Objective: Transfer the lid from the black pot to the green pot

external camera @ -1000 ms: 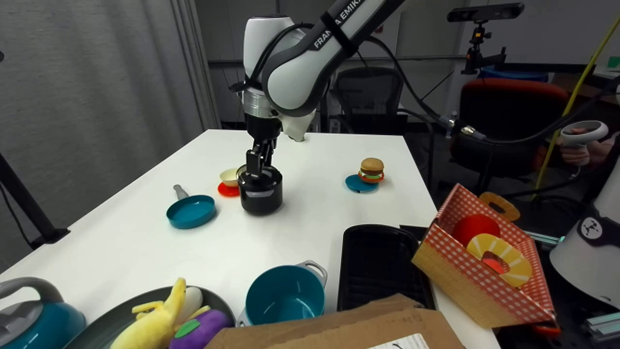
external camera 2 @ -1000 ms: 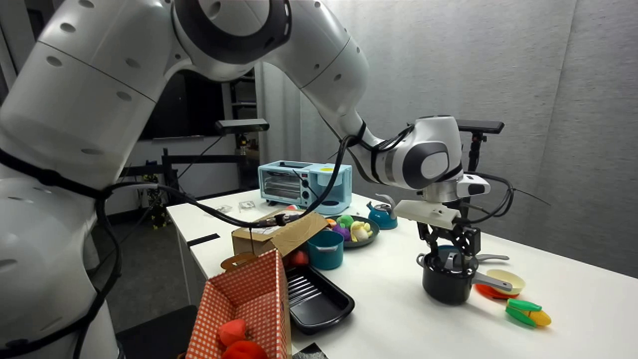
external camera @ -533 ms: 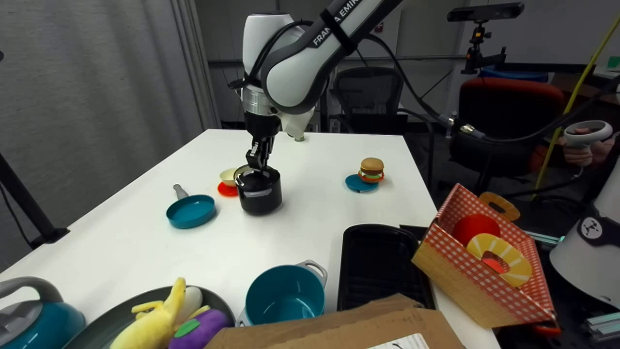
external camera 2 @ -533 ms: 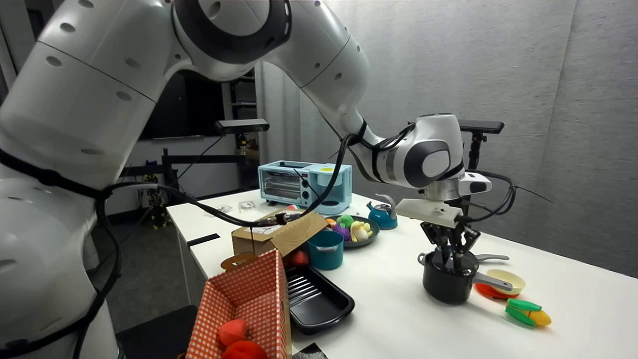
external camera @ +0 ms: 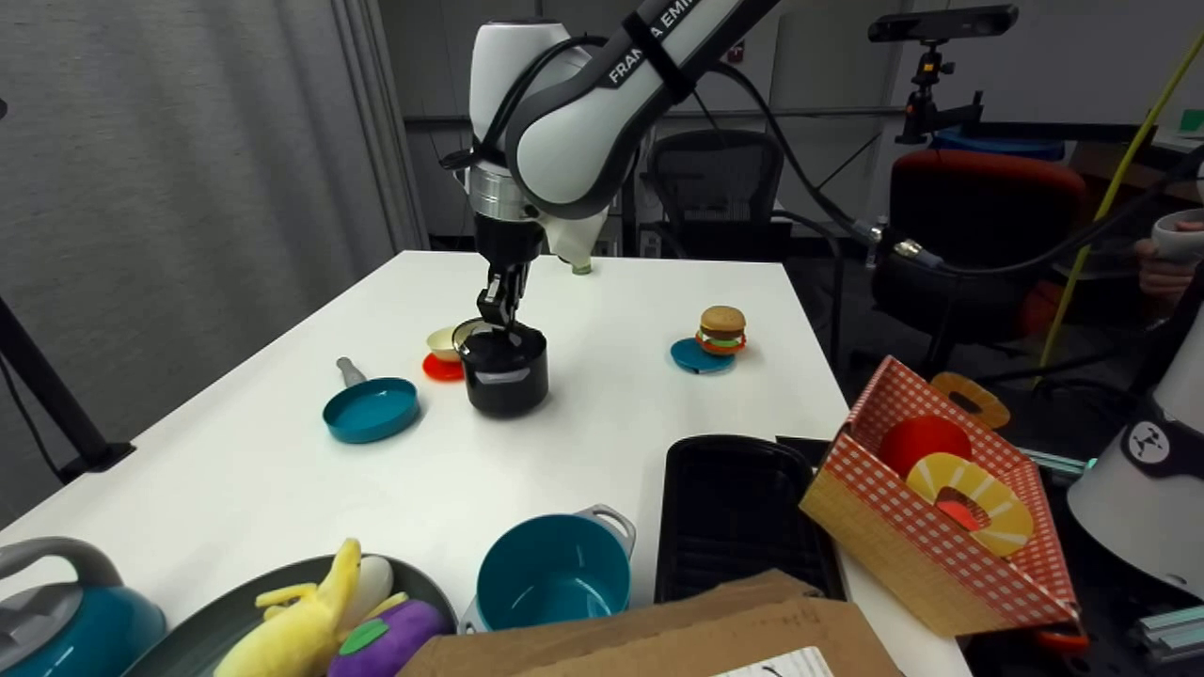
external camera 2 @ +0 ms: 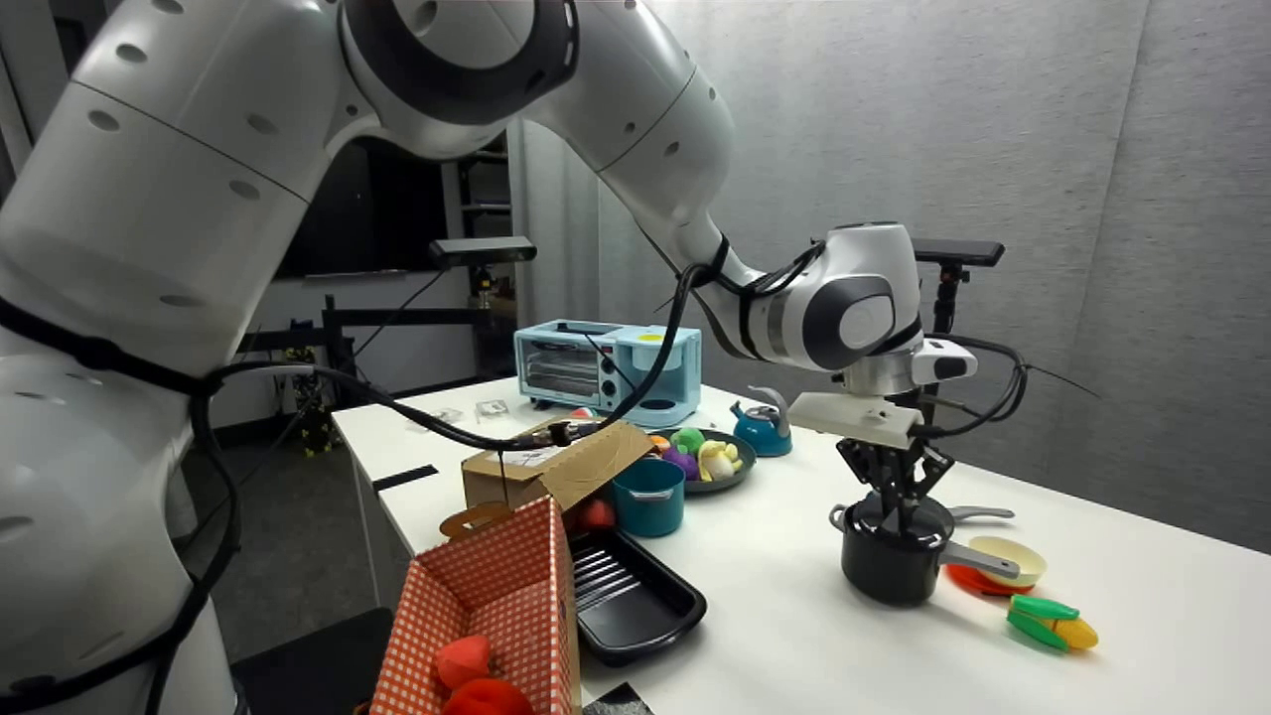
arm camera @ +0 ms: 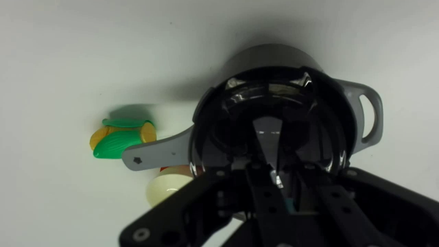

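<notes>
gripper pointing down, pinching lid on black pot

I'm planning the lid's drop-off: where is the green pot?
In an exterior view, the green pot stands at bottom centre, left of the black tray, partly behind the cardboard box.

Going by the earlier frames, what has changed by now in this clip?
The gripper, its jaws spread apart a second ago, has closed on the lid at its centre. Whether the lid has lifted, I can't tell. In an exterior view, a person's hand moved toward the picture's right edge. The black pot and green pot stayed put.
</notes>
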Available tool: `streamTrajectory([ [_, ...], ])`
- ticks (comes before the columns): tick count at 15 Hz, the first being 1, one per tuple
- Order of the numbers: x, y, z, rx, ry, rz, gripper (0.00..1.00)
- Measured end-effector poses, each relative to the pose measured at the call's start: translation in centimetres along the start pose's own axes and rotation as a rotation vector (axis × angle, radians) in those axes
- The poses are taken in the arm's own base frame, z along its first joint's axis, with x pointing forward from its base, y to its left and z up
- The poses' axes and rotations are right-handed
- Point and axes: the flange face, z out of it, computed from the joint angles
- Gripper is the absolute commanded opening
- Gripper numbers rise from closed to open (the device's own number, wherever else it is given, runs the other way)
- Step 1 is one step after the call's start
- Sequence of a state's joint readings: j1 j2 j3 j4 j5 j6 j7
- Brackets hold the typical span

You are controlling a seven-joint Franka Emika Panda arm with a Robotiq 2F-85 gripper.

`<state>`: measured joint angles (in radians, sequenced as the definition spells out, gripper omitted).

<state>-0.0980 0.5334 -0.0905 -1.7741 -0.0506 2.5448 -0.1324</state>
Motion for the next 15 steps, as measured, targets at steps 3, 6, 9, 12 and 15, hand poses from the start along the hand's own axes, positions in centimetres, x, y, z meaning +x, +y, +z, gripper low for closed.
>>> streamTrajectory([
  [3, 0.2, -0.6, -1.0, 0.006, 0.021, -0.019, 0.04],
  [6, 0.2, -1.7, -2.5, 0.017, 0.050, -0.049, 0.04],
  [9, -0.4, -3.2, -4.0, 0.031, 0.070, -0.096, 0.04],
  [12, -1.4, -4.7, -5.0, 0.049, 0.069, -0.146, 0.04],
  [15, -2.5, -6.3, -5.5, 0.066, 0.062, -0.205, 0.04],
])
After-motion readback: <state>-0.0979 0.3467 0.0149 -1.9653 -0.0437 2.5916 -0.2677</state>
